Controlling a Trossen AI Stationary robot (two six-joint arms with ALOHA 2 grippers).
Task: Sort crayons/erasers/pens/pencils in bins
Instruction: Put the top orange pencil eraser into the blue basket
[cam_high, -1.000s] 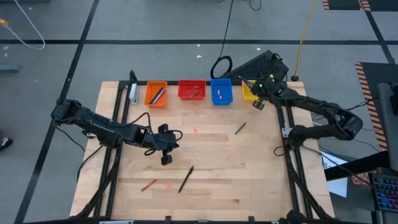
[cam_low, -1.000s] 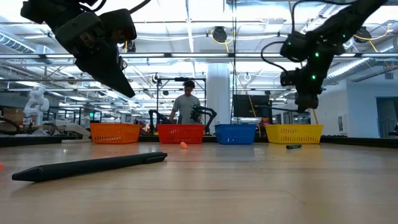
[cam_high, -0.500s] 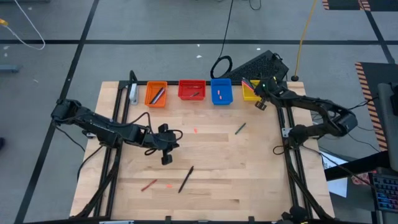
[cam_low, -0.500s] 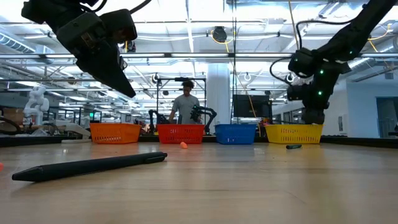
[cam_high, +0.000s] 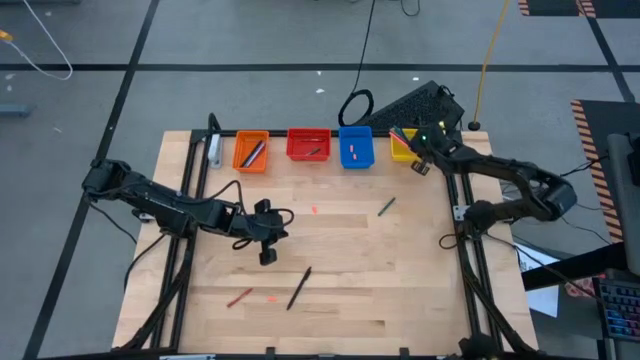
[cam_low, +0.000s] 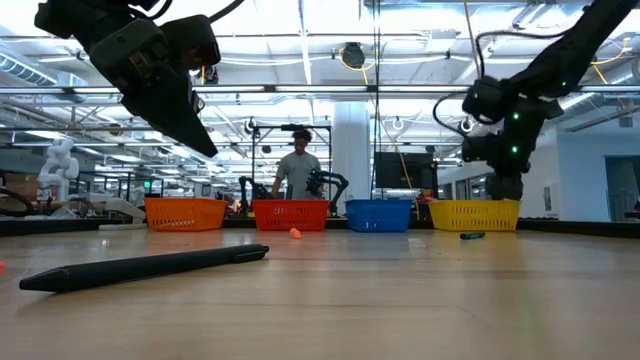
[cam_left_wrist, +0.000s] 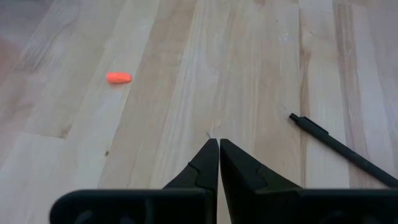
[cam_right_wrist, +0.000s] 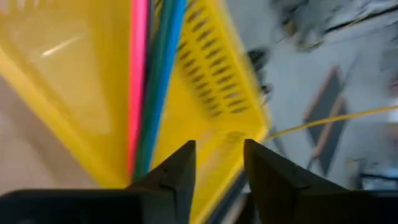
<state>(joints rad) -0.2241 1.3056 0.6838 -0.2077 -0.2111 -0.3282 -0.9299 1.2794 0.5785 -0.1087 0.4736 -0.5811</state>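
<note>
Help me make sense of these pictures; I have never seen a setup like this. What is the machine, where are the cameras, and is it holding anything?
It is a robot with two dark arms at a wooden table, sorting writing things into four small bins: orange, red, blue and yellow. One camera looks straight down, one sits at table-top height, and one rides on each wrist. The left hand hangs over the middle of the table, shut and empty. The right hand is open over the yellow bin, which holds pink, green and blue sticks. Lying loose on the table: a dark stick, a reddish stick, a greenish stick and two tiny pink-red bits. A person stands in the room behind.
</note>
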